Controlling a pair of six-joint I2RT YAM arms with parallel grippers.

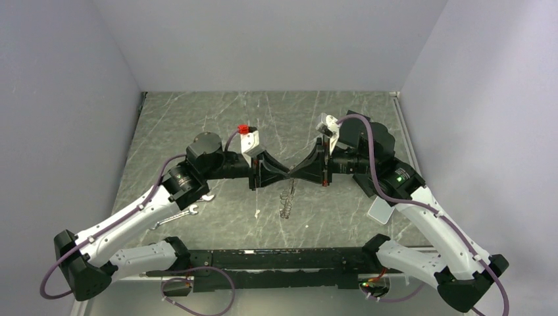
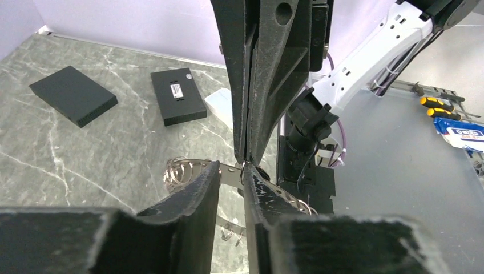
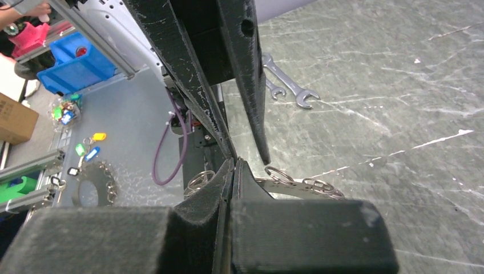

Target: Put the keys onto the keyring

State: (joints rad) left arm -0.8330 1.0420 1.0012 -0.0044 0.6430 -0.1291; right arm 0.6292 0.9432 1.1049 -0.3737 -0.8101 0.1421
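The keyring (image 1: 287, 201) hangs edge-on under the two grippers, which meet above the middle of the table. It is a flat silver ring with small split rings along its outer edge. My right gripper (image 3: 233, 161) is shut on its rim, with the band (image 3: 297, 185) showing beside the pads. My left gripper (image 2: 232, 168) is open, its fingertips a small gap apart over the ring's band (image 2: 228, 172), tip to tip with the right gripper (image 2: 244, 158). The left fingers (image 3: 254, 114) stand apart in the right wrist view. I cannot pick out any loose key on the table.
Two wrenches (image 1: 187, 212) lie on the marble table (image 1: 197, 118) under the left arm. Two flat black boxes (image 2: 73, 94) (image 2: 178, 96) and a white box (image 2: 220, 105) lie beyond the grippers. A white piece (image 1: 381, 210) sits by the right arm. Coloured key tags (image 3: 85, 151) lie off the table.
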